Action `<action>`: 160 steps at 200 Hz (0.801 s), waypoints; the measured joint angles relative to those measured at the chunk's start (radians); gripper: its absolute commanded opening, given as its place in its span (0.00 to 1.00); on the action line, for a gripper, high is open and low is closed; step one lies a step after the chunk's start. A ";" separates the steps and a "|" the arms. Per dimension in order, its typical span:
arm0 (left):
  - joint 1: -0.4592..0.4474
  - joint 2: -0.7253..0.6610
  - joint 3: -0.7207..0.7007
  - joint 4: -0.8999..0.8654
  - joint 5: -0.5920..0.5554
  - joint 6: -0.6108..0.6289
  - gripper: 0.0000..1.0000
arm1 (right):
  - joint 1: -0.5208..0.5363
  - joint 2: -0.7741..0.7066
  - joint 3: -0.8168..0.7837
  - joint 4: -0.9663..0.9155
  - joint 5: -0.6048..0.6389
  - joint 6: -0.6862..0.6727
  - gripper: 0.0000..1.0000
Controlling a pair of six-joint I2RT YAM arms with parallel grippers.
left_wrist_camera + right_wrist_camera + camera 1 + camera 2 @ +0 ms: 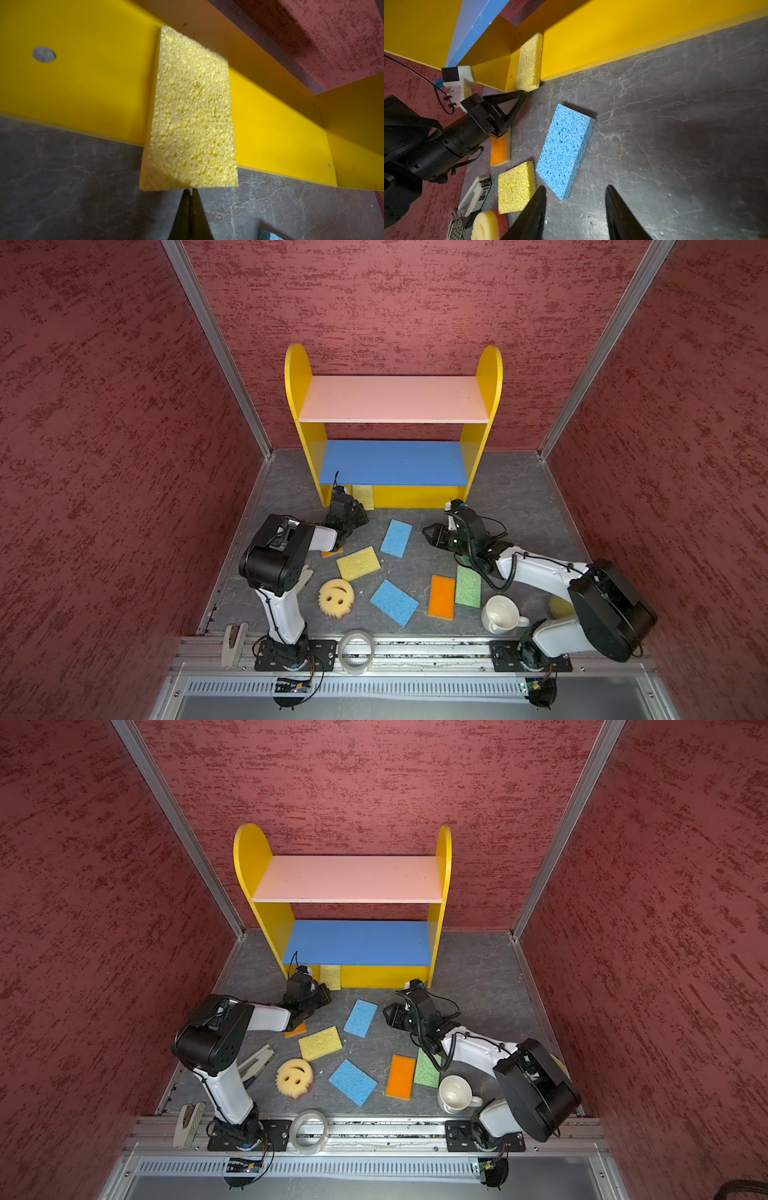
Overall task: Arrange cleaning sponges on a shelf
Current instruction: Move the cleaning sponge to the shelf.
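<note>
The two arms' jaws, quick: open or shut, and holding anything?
Left gripper: jaws shut, holding nothing, tips right by the yellow sponge.
Right gripper: jaws open, holding nothing.

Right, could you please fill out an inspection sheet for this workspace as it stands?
surface: grey tabletop, no spills seen
shelf: pink and blue boards bare
sponges: yellow sponge on shelf base, overhanging its front; blue sponge, green sponge, orange sponge, smiley sponge among those loose on tabletop
clutter: mug, tape ring, stapler
claws: left claw shut, tips at yellow sponge's edge; right claw open, empty
cables: coiled cable along right arm
surroundings: red walls, metal frame
</note>
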 measured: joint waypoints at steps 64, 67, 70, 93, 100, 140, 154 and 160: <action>0.004 0.072 0.049 -0.002 0.028 -0.008 0.00 | 0.000 0.039 0.007 -0.001 0.000 0.000 0.48; 0.004 0.073 0.050 -0.002 0.030 -0.008 0.00 | 0.000 0.039 0.008 -0.002 0.000 0.000 0.48; 0.004 0.076 0.050 0.001 0.030 -0.008 0.00 | 0.000 0.040 0.008 -0.002 0.000 0.000 0.48; 0.005 0.077 0.050 0.005 0.031 -0.010 0.00 | 0.000 0.051 0.019 -0.001 0.000 -0.001 0.48; 0.005 0.077 0.050 0.005 0.030 -0.010 0.00 | 0.000 0.053 0.021 0.000 0.000 -0.001 0.48; 0.005 0.077 0.040 0.034 0.016 -0.008 0.00 | 0.000 0.068 0.022 0.000 -0.004 0.000 0.48; 0.005 0.077 0.031 0.060 0.011 -0.005 0.00 | 0.000 0.072 0.022 0.000 -0.007 0.000 0.48; 0.005 0.076 0.025 0.076 0.008 -0.004 0.00 | 0.000 0.073 0.022 0.000 -0.008 0.000 0.48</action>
